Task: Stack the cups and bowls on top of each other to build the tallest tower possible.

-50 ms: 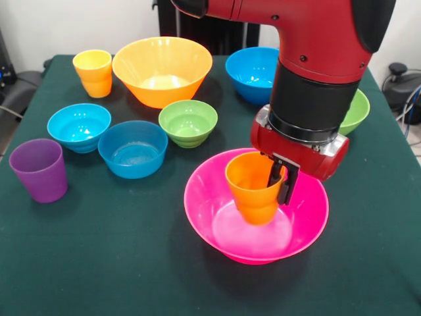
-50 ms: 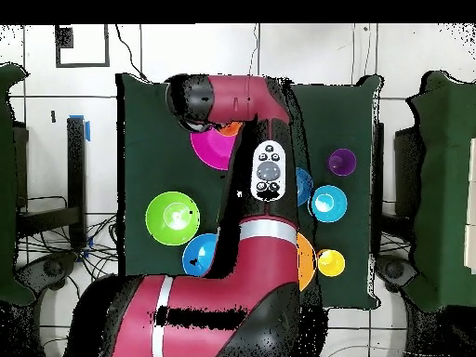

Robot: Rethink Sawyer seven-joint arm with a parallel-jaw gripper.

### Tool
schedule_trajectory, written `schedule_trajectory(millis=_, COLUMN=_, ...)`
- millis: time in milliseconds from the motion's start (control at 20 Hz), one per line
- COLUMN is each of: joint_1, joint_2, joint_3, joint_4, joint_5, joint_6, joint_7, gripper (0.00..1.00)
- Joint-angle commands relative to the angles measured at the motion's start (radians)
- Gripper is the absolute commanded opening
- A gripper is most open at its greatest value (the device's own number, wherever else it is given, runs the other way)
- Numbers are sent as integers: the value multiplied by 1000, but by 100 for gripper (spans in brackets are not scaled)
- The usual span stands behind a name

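The orange cup (image 1: 253, 187) stands slightly tilted inside the large pink bowl (image 1: 197, 204) at the front right of the table. My gripper (image 1: 281, 181) is shut on the cup's right wall, one finger inside the rim and one outside. I cannot tell whether the cup's base rests on the bowl's floor. In the overhead view the arm hides the gripper. Only part of the pink bowl (image 2: 209, 149) and a sliver of the orange cup (image 2: 231, 128) show there.
Loose on the green cloth: yellow cup (image 1: 93, 72), large orange bowl (image 1: 161, 69), small green bowl (image 1: 188, 122), cyan bowl (image 1: 79, 126), small blue bowl (image 1: 133, 148), purple cup (image 1: 39, 170). A blue bowl (image 1: 253, 72) and green bowl (image 1: 355, 113) sit behind the arm.
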Motion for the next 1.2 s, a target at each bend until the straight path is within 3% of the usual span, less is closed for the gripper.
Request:
schedule_trajectory(millis=50, joint_1=-6, joint_2=-12, joint_3=118, joint_4=122, joint_5=-28, joint_6=-8, joint_7=-178, gripper=0)
schedule_trajectory(millis=850, joint_1=-18, joint_2=-4, joint_3=153, joint_4=143, joint_5=-27, joint_6=-31, joint_7=-159, gripper=0)
schedule_trajectory(millis=1200, joint_1=-41, joint_2=-14, joint_3=155, joint_4=117, joint_5=-37, joint_6=10, joint_7=-207, gripper=0)
